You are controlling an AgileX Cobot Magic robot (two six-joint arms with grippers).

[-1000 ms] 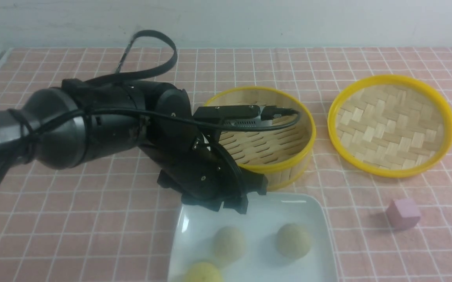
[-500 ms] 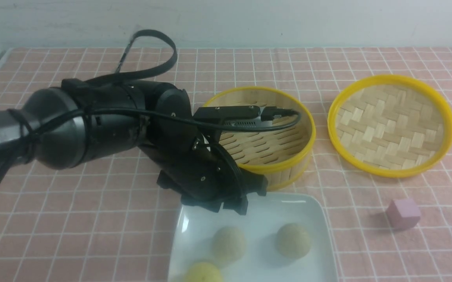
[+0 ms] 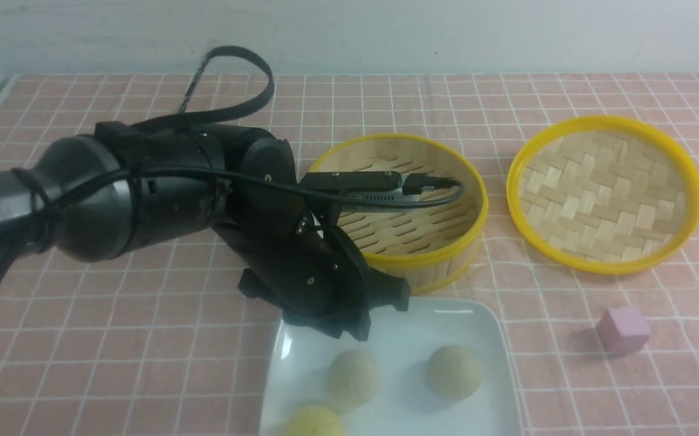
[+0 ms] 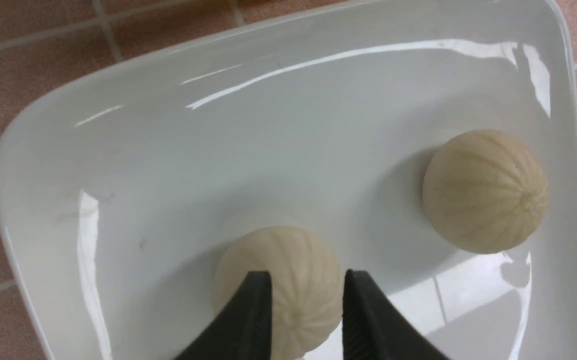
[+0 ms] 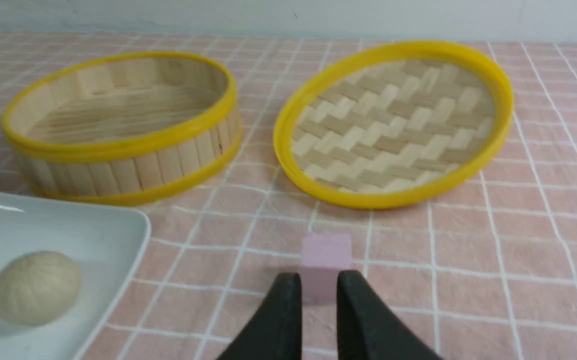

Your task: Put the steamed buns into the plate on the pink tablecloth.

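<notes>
The left arm [image 3: 113,194] reaches in from the left side, wrist bent downward, with a black cable looped above it. The left gripper [image 4: 307,320] points down — its jaws stand narrowly apart, with nothing clamped between them. The right gripper [image 5: 318,320] sits low and level, jaws likewise slightly parted and gripping nothing.

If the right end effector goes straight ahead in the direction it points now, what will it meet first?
Most likely the yellow-rimmed woven lid, beyond the small pink cube: the cube sits on the tablecloth just ahead of the right end effector, in line with its narrow gap. Depth is unclear, but it should pass above the cube.
</notes>
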